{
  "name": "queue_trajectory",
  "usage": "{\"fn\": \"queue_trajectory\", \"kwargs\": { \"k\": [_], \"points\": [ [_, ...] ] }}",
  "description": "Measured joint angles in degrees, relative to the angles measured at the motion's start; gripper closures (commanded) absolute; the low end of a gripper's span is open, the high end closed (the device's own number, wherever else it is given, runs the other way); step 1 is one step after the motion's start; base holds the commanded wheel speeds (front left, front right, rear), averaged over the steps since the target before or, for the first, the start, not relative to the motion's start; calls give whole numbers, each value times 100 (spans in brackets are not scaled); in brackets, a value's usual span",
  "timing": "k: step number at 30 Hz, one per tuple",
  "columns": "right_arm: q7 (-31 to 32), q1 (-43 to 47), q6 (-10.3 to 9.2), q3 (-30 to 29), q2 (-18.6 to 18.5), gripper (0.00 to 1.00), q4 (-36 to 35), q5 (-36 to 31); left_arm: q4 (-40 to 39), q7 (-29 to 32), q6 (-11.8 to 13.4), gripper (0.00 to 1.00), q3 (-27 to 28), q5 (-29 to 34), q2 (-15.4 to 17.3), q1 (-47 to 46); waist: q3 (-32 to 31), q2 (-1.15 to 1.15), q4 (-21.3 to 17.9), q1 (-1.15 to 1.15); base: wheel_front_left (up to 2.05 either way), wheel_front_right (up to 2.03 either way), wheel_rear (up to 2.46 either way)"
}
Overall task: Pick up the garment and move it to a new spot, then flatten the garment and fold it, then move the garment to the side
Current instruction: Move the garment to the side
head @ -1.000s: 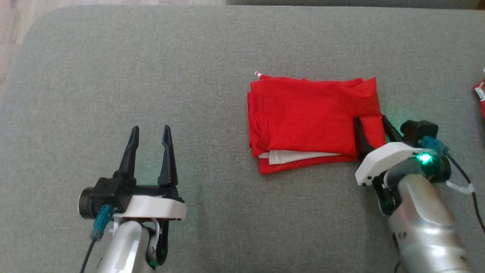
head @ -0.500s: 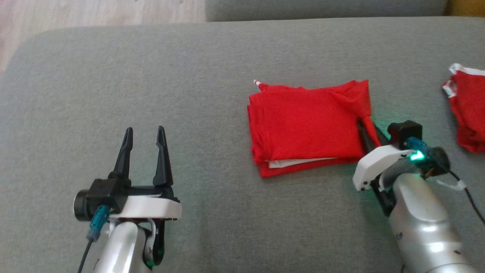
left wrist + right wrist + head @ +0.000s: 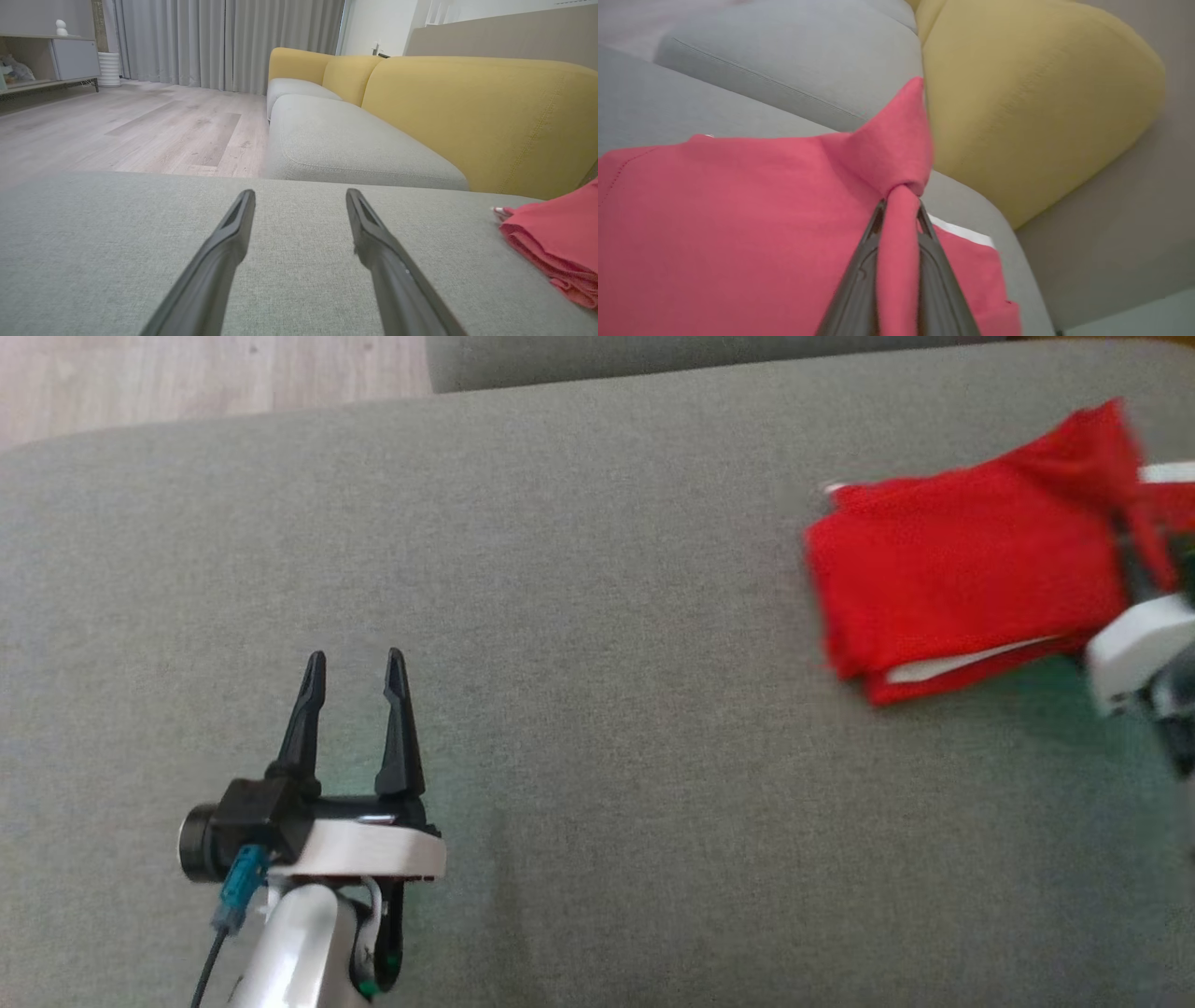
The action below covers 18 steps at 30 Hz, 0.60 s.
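Red thing: We see a red folded cloth garment (image 3: 952,569) being carried to the right by our right claw over the big grey fabric sofa cushion (image 3: 597,616), near its far right corner. A white layer peeks out along the garment's near edge.
Right claw: Our right claw (image 3: 900,207) is pinching one corner of the garment. The cloth is squeezed into a thin strip between the two dark fingers (image 3: 857,289). Just past the tips it stands up in a small peak.
Left claw: Our left claw (image 3: 355,656) is spread wide with nothing in it. It is over the near left part of the cushion, well apart from the garment. Its fingers point at the far edge.
Other cloth: Another bit of red cloth with a white edge (image 3: 962,231) lies just beside our right claw, toward the cushion's right edge.
Around us: A yellow sofa back (image 3: 467,116) stands past the far right corner. A pale wooden floor (image 3: 187,373) shows past the far left corner.
Blur: The right side of the head view is smeared, so we cannot make out our right fingers there.
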Motion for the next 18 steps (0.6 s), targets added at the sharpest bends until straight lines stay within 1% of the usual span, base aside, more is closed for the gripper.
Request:
{"fn": "queue_trajectory", "kwargs": {
  "k": [3, 6, 9, 11, 15, 18],
  "points": [
    [275, -48, 0, -43, -428, 100, -198, -2, 3, 0, -25, 0, -3, 1, 0, -7, 108, 0, -40, 0, 0, 0, 0],
    [543, -47, 0, -154, -846, 100, -249, -48, 5, 0, -34, 0, -8, 40, 0, -37, 221, 0, -46, 0, 0, 0, 0],
    [775, -39, 0, -327, -1165, 100, -258, -70, 10, 0, -63, 0, -8, 41, 0, -135, 329, 0, -29, 0, 0, 0, 0],
    [894, -32, 0, -487, -1267, 100, -307, -113, 11, 0, -75, 0, -3, 43, 0, -191, 392, 0, -12, 0, 0, 0, 0],
    [1014, -30, 0, -845, -1293, 100, -360, -121, 15, 0, -88, 0, 19, 92, 0, -232, 516, 0, 13, 1, 0, 0, 0],
    [1043, -20, 0, -991, -1288, 100, -364, -174, 26, 0, -132, 0, 27, 100, 0, -234, 600, 0, 33, 0, 0, 0, 0]
  ]
}}
